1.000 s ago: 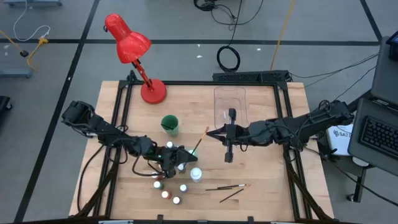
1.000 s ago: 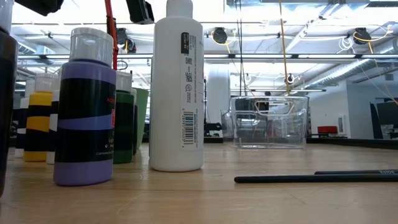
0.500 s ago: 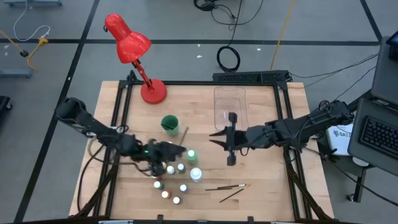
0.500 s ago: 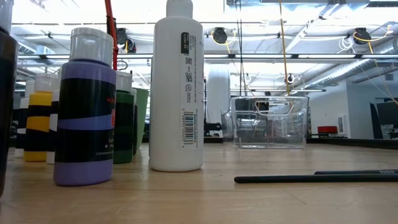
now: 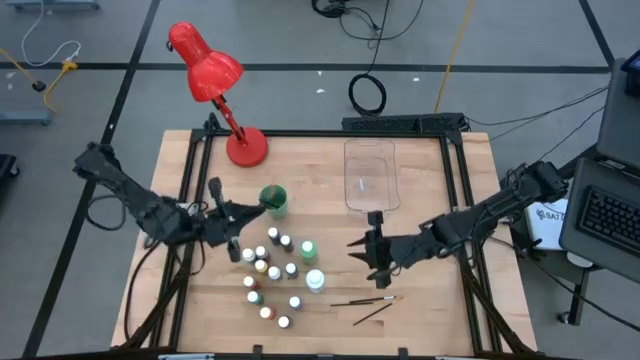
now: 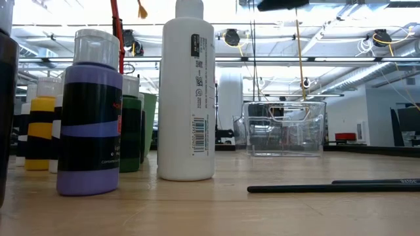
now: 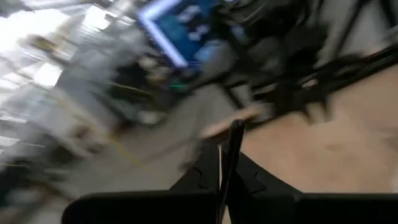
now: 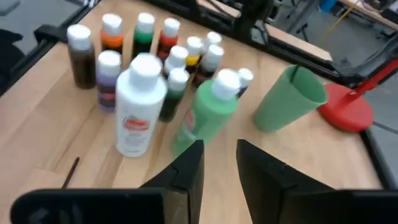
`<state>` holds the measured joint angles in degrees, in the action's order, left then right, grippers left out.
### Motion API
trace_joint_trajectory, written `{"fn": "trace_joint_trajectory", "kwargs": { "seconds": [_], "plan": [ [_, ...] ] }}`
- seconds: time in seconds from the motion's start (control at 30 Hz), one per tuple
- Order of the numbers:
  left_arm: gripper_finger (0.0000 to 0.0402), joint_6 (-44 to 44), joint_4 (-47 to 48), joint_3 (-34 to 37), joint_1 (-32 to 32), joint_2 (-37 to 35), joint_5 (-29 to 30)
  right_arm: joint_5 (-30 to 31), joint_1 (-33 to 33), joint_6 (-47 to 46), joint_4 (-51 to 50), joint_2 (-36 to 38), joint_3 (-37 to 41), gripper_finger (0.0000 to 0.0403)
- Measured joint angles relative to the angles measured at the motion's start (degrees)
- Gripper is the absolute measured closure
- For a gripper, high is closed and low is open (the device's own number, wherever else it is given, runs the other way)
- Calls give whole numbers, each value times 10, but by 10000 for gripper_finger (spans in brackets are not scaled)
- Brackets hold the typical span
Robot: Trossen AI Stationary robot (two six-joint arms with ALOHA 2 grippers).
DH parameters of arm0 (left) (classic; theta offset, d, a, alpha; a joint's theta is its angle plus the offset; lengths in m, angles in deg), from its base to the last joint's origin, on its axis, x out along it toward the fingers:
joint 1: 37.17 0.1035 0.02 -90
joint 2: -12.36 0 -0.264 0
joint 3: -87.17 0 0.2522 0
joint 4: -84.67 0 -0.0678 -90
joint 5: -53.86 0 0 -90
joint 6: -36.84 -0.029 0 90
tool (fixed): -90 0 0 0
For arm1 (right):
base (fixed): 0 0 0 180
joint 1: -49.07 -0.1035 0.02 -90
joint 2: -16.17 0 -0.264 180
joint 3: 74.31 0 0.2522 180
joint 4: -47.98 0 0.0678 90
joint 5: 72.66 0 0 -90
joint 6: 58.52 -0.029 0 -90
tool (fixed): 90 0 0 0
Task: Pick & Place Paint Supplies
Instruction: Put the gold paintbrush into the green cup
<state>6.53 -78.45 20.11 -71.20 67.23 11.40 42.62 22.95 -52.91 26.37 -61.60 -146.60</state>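
Observation:
Several tiny white-capped paint bottles stand upright in a cluster on the table, with the larger green bottle and white bottle at its right. Three dark paintbrushes lie flat near the near edge. My left gripper hovers left of the cluster, beside the green cup, shut on another paintbrush. My right gripper is open to the right of the big bottles, facing them; in its wrist view the green bottle and white bottle stand just ahead of its fingers. My left gripper pinches the paintbrush's thin dark shaft between its two fingers. The shaft runs forward along the fingers and sticks out past them. The brush is lifted clear of the table, its free end reaching toward the green cup.
A clear plastic bin sits at the far middle of the table. A red desk lamp stands at the far left corner. Bare wood lies between the bin and my right gripper and along the table's right side.
My left gripper has pulled back from the bottle cluster toward the table's left and far side, turning as it went, and has carried the paintbrush to beside the green cup. My right gripper has moved toward the near edge, closer to the big bottles.

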Motion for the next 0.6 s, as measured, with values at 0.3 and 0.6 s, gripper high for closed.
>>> {"fn": "trace_joint_trajectory", "kwargs": {
  "seconds": [0.3, 0.6],
  "plan": [
    [401, 182, 148, -5, 114, -40, -110, 1, -2, 27, 293, 0, 200, 328],
    [401, 203, 125, 32, 211, -77, -309, 2, -9, 62, 612, -33, 363, 328]
  ]
}}
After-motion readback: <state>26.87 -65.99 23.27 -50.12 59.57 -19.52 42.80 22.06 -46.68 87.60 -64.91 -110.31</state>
